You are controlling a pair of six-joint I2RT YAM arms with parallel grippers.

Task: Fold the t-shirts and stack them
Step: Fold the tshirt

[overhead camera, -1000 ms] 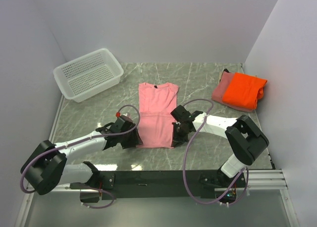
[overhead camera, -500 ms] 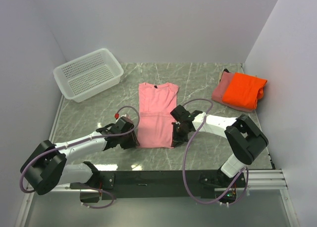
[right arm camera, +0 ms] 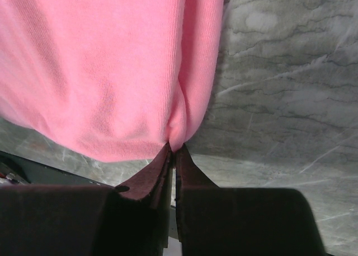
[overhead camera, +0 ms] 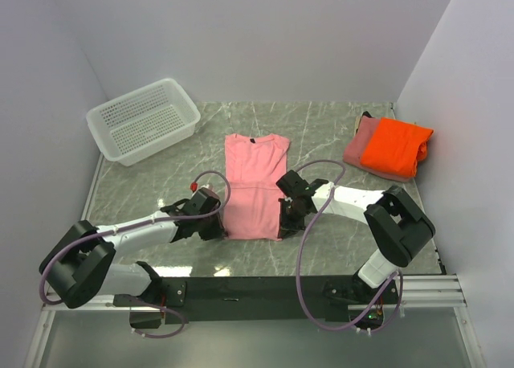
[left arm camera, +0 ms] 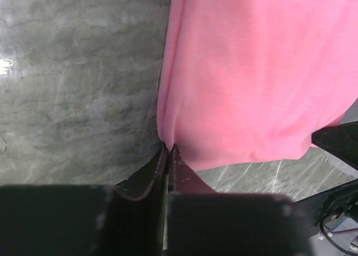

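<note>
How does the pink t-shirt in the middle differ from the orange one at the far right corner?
The pink t-shirt lies long, alone on the table; the orange t-shirt is folded compact atop the dusty rose t-shirt. The left gripper and right gripper pinch the pink one's near corners; nothing touches the orange one. Both lie flat.

The left arm (overhead camera: 132,230) and right arm (overhead camera: 349,197) share white tube-like shells and bulky, rounded black joints, the largest at 8 and 4 o'clock in the top view. A mauve left cable (overhead camera: 211,173) with a small red plug (overhead camera: 193,187) and a mauve right cable (overhead camera: 298,259) loop alongside the arms. A black bar (overhead camera: 257,289) spans 6 o'clock. The left gripper (left arm camera: 168,148) and right gripper (right arm camera: 173,148) have dark, maroon-tinged fingers (left arm camera: 146,175) tapering to thin tips.
</note>
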